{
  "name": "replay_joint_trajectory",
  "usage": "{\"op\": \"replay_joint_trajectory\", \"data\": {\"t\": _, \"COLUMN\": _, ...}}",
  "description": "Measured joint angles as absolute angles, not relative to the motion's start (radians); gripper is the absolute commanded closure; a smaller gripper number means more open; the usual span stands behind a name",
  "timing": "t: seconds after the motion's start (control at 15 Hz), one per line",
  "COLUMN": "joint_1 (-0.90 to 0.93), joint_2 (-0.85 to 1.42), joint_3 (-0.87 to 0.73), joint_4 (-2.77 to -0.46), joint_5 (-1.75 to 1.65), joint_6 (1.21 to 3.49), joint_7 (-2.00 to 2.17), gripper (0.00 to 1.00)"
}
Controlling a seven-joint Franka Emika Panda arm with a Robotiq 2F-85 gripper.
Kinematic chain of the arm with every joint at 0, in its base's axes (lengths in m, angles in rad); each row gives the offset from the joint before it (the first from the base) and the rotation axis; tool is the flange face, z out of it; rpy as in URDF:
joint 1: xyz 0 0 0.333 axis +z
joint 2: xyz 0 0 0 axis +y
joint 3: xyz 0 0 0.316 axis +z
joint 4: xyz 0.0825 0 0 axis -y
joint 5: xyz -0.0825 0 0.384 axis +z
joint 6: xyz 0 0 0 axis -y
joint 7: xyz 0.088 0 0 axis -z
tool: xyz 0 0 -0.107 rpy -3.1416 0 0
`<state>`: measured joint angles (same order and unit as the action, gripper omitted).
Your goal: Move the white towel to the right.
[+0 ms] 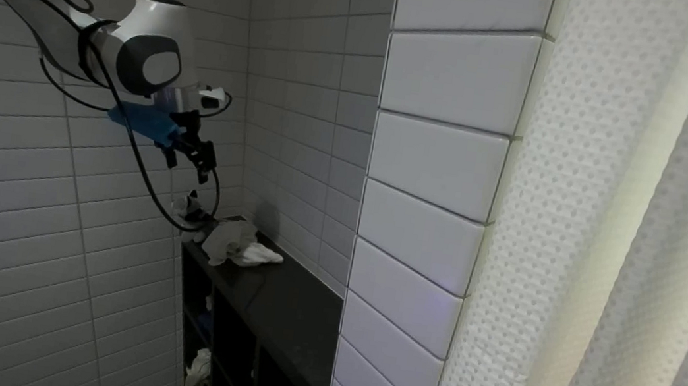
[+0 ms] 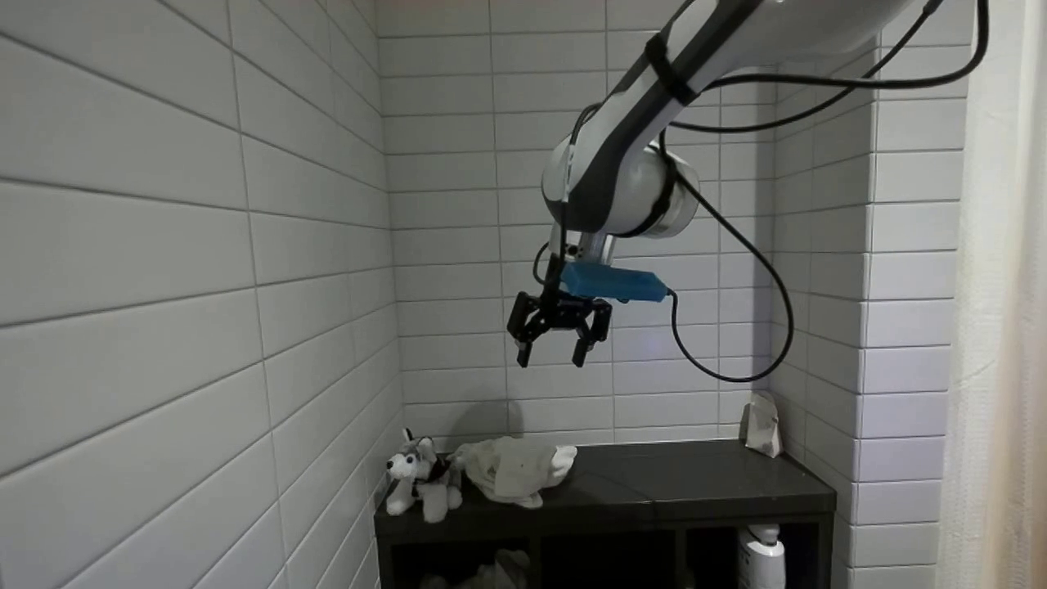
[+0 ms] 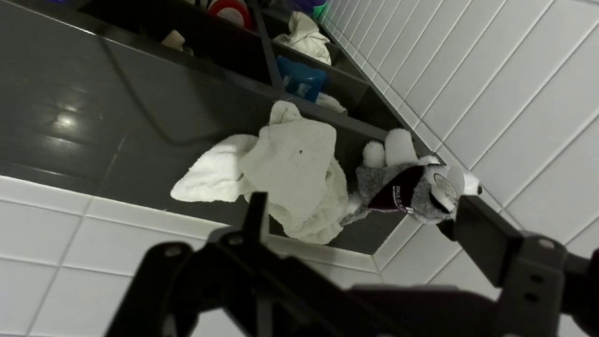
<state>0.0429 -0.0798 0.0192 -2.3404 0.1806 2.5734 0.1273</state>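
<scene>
Rightward from the lower left of an exterior view, a grey-and-white plush dog (image 2: 421,478) with a dark neckerchief sits at the end of a black, flat-topped shelf unit (image 2: 662,481). Just beside it, at lower centre, the wrinkled, white soft-cloth towel (image 2: 509,468) of the task lies heaped on top. Higher, near mid-frame, hangs the black two-fingered gripper (image 2: 551,359), fingers spread, holding nothing and apart from the towel. The step in hand is judged to be the approach. Since the wrist view sets the dog as well as part of the towel between the fingers' outlines, the descent goes best once the gripper is centred on a raised fold, away from the dog. A deep pinch through several layers should keep loose corners from trailing; a low, steady carry toward the right of the frame should end short of the white, paper-like packet (image 2: 764,425) at the right, above a smooth white bottle (image 2: 762,563). Counted left to right: one dog; one towel heap, whether of one cloth or more cannot be told; one gripper, with two fingers; one packet; one bottle.
</scene>
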Motion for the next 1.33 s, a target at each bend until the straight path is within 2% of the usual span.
{"op": "replay_joint_trajectory", "data": {"t": 0.67, "joint_1": 0.057, "joint_2": 0.144, "joint_3": 0.05, "joint_4": -2.221, "joint_5": 0.229, "joint_6": 2.613, "joint_7": 0.132, "gripper": 0.0}}
{"op": "replay_joint_trajectory", "data": {"t": 1.33, "joint_1": 0.034, "joint_2": 0.317, "joint_3": 0.03, "joint_4": -1.971, "joint_5": 0.219, "joint_6": 2.624, "joint_7": 0.149, "gripper": 0.0}}
